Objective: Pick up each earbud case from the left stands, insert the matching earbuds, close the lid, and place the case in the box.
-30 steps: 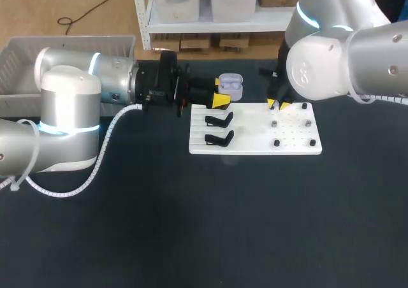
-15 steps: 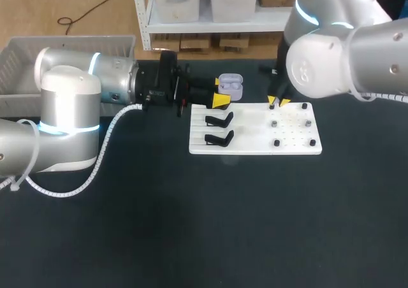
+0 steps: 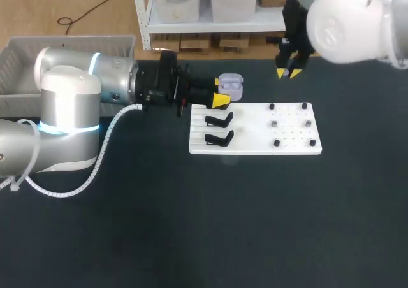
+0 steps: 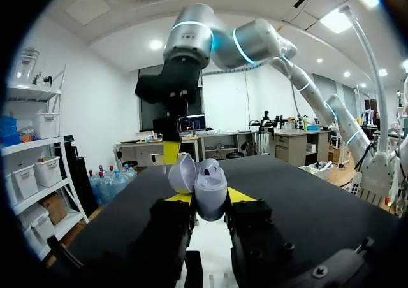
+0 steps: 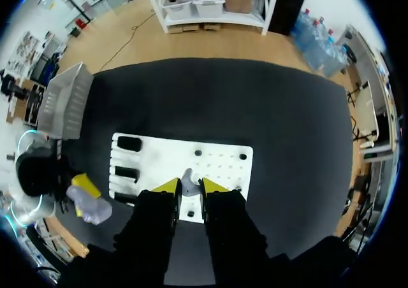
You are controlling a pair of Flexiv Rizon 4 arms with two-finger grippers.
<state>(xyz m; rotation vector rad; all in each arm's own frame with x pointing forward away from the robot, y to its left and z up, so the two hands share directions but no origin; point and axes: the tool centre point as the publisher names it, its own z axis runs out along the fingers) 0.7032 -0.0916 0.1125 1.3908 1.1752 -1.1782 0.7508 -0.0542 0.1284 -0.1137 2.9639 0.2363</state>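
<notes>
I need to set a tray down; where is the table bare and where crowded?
The table is bare along the near side of the white board and to its right. Crowded: the board's far left corner, where the left gripper holds the open earbud case by the black stands. The right gripper, gripping an earbud, hangs past its far edge.

Rounded silver-white left arm and right arm bore cyan light rings; a white ribbed cable flanked the left.

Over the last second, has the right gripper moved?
Yes. The right gripper left the white board's far edge and now sits beyond it.
</notes>
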